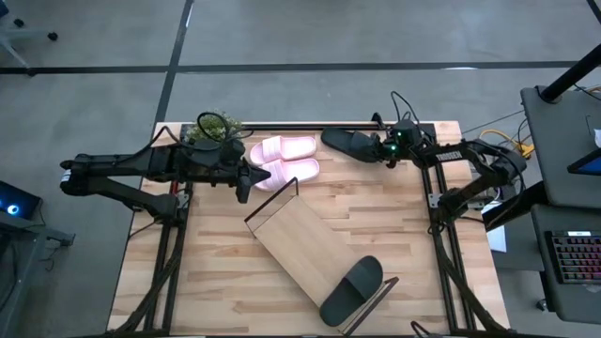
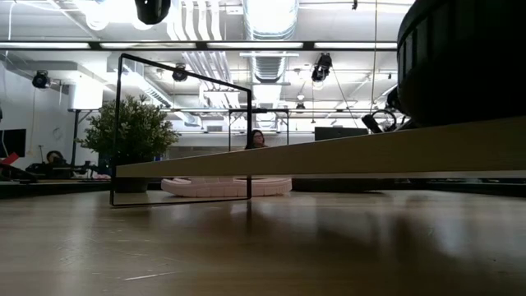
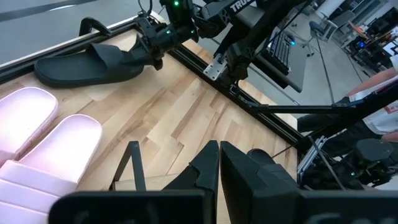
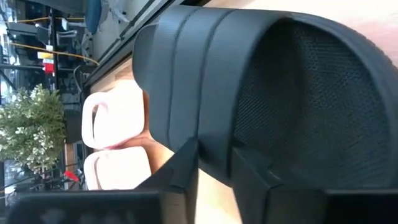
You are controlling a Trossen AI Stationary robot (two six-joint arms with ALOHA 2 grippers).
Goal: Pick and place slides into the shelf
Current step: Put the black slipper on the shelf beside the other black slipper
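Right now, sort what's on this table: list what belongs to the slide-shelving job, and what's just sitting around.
Job:
- black slide at the far edge, right gripper closing on its strap
- black slide already on the shelf
- pink pair on the table
- left gripper, shut, beside the pink pair

Lying about:
- potted plant at the far edge

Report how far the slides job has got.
Done: one black slide sits on the shelf. In hand: the right pincer is on the second black slide at the far edge. Left: that slide and the pink pair.
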